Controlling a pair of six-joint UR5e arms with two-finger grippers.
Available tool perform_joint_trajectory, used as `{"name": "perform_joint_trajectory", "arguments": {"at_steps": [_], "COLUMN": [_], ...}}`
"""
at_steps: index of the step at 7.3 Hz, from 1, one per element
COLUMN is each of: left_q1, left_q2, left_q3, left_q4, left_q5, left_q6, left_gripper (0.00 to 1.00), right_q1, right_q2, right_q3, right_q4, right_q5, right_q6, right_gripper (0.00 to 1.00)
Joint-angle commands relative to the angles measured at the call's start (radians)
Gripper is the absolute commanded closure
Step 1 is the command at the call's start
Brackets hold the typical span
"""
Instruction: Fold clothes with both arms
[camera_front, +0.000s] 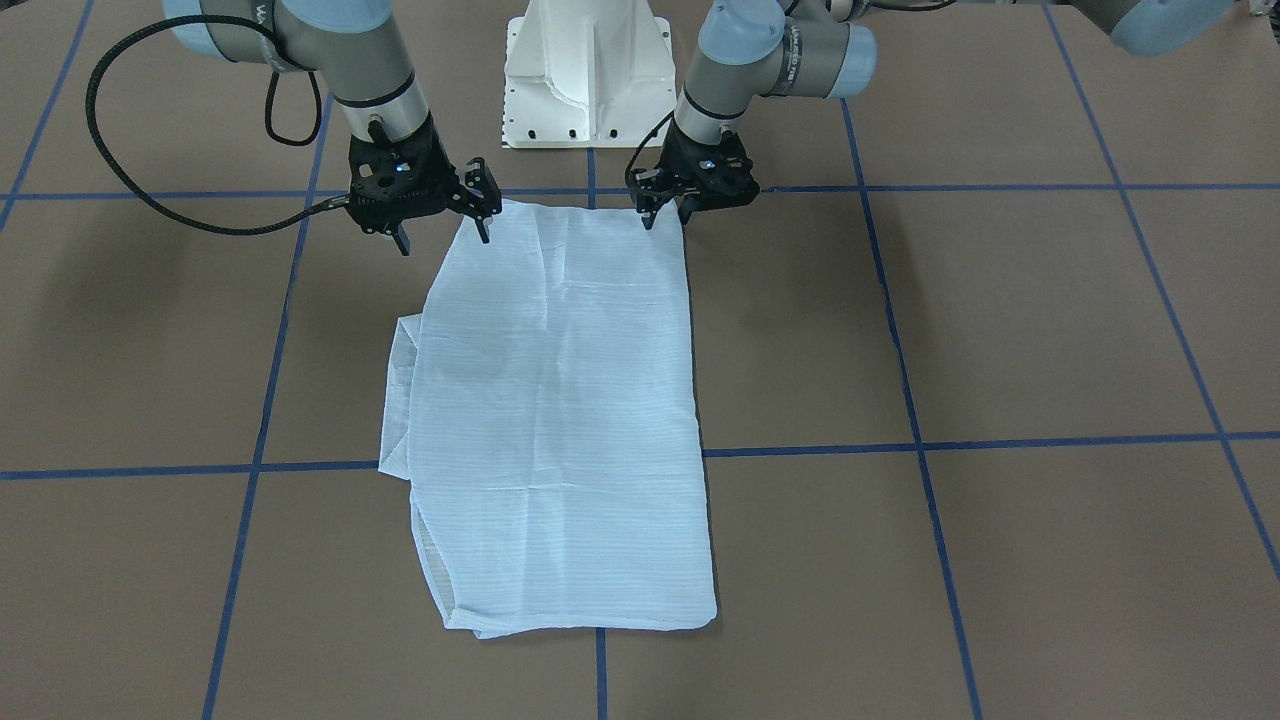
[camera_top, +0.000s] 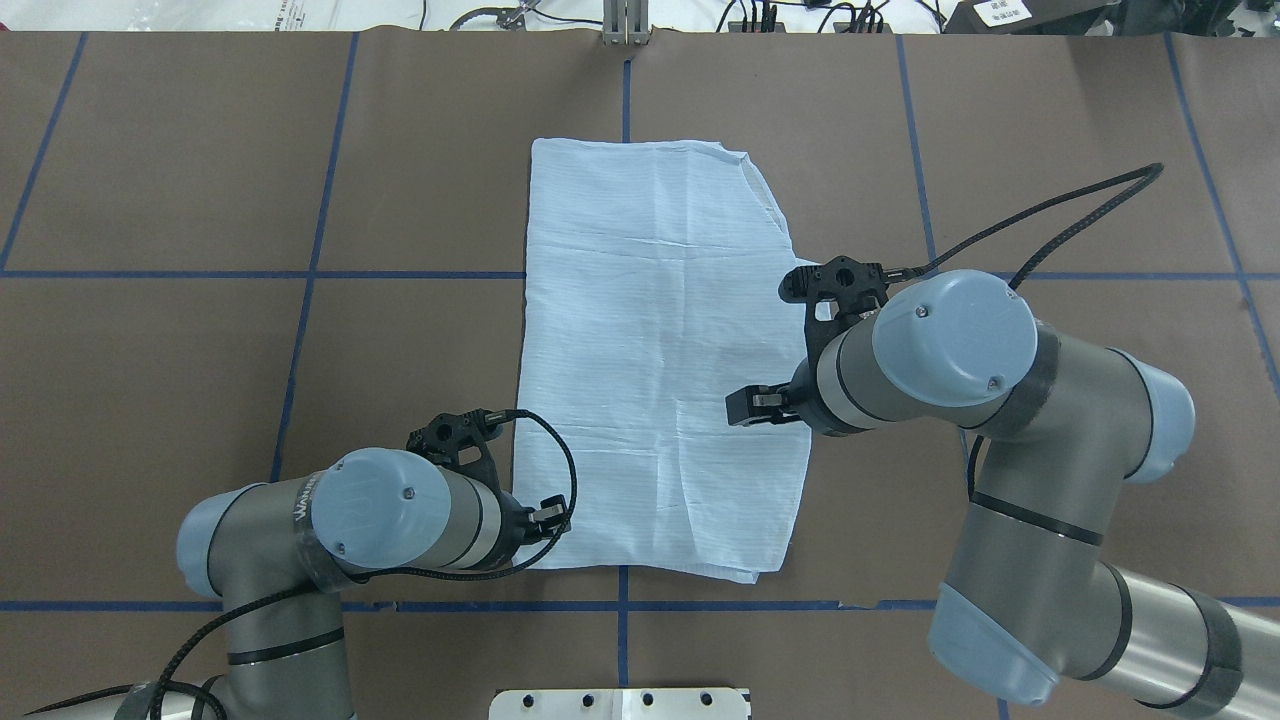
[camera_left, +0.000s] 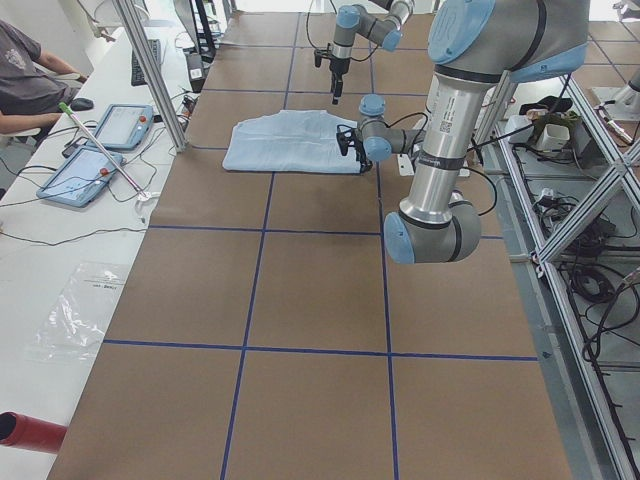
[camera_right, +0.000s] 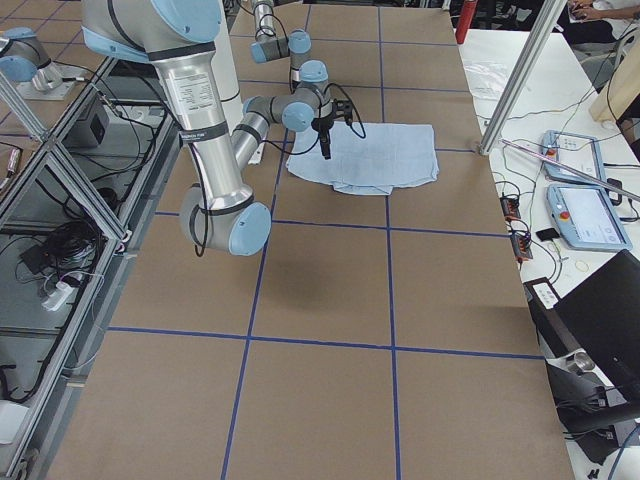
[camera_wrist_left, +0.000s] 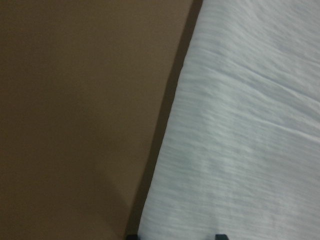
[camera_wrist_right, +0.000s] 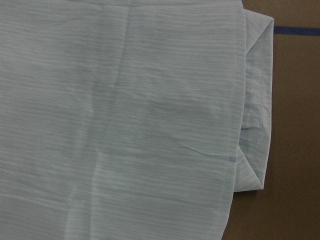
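Left gripper (camera_front: 668, 218): jaws slightly apart, nothing between them, just above shirt (camera_front: 560, 420) at its robot-side corner. Right gripper (camera_front: 443, 238): jaws spread wide at other robot-side corner, one finger over cloth, other over bare table (camera_front: 1000, 320). Shirt folded long, lying flat mid-table.

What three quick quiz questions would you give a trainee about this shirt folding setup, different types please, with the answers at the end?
1. True or false: the right gripper is shut on the shirt.
2. Multiple choice: what marks the table? A) blue lines forming a grid. B) red circles. C) yellow arrows.
3. Fill in: the folded-under layer peeking out beside the shirt's edge shows up close in the ____ wrist view.

Key: 1 false, its fingers are apart. 2 A. 3 right.
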Motion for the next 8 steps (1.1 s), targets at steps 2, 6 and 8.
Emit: {"name": "perform_joint_trajectory", "arguments": {"at_steps": [2, 6, 8], "left_q1": [0.001, 0.013, 0.013], "left_q2": [0.000, -0.003, -0.005], "left_q3": [-0.003, 0.000, 0.000], "left_q4": [0.036, 0.040, 0.039], "left_q5": [0.002, 0.000, 0.000], "left_q6": [0.001, 0.001, 0.001], "left_gripper": [0.40, 0.40, 0.47], "right_q1": [0.000, 0.000, 0.002], "right_q2": [0.001, 0.002, 0.002], "right_q3": [0.000, -0.001, 0.000], "right_q4": [0.000, 0.000, 0.000], "right_q5": [0.005, 0.005, 0.005], "right_q6": [0.000, 0.000, 0.000], "right_gripper": [0.00, 0.00, 0.00]}}
